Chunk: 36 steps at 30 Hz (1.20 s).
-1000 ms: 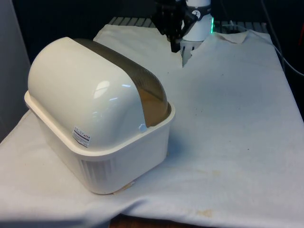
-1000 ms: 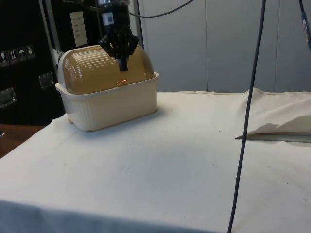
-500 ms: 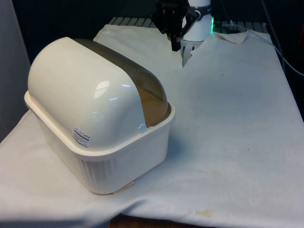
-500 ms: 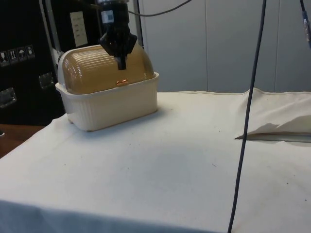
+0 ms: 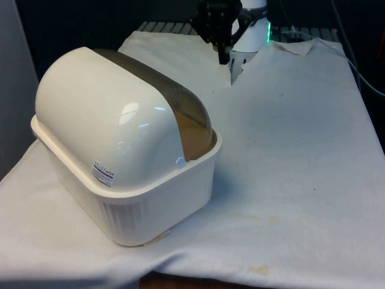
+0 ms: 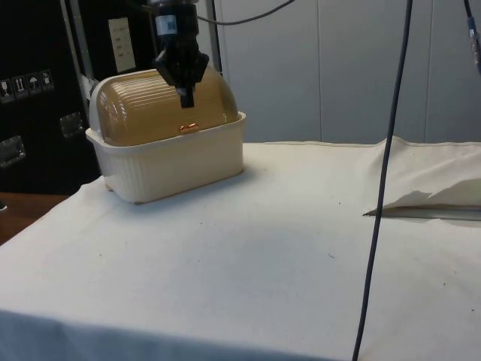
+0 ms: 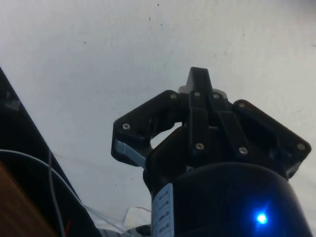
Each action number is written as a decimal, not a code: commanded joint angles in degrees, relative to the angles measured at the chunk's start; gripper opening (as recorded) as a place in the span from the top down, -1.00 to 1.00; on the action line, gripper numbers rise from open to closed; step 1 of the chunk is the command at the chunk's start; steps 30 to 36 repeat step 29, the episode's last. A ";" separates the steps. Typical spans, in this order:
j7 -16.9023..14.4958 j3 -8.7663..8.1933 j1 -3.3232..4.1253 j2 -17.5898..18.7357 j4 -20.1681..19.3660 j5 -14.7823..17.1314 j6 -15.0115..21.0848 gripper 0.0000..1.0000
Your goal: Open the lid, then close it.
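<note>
A cream bread box (image 5: 150, 205) stands at the front view's left, and its brown see-through roll lid (image 5: 183, 114) is down and shut. In the side view the lid (image 6: 143, 109) reaches the base's rim (image 6: 173, 143), with a small orange handle (image 6: 189, 128) at its lower edge. My black gripper (image 5: 224, 59) hangs in the air beyond the box, near the table's far end and clear of the lid. Its fingers point down and are pressed together, with nothing between them (image 7: 198, 79). In the side view the gripper (image 6: 186, 96) overlaps the lid by line of sight.
The white cloth has a raised fold (image 5: 237, 71) just below the gripper and another fold (image 6: 421, 201) at the side view's right. A black cable (image 6: 382, 188) hangs down through the side view. Open cloth lies to the box's right in the front view.
The fingers have stayed together, and the gripper has risen slightly. The box and lid have not moved.
</note>
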 commanded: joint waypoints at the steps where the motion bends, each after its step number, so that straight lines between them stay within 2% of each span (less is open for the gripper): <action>1: -0.40 0.00 0.00 0.00 0.00 0.00 0.00 1.00; 24: -9.40 0.92 0.17 -0.23 -0.29 -0.23 -0.06 1.00; 28: -10.20 1.03 0.00 0.00 0.00 -0.06 -0.29 1.00; 29: -10.54 1.09 0.17 -0.34 -0.40 -0.29 -0.11 1.00; 36: -10.54 1.09 0.17 -0.34 -0.40 -0.29 -0.11 1.00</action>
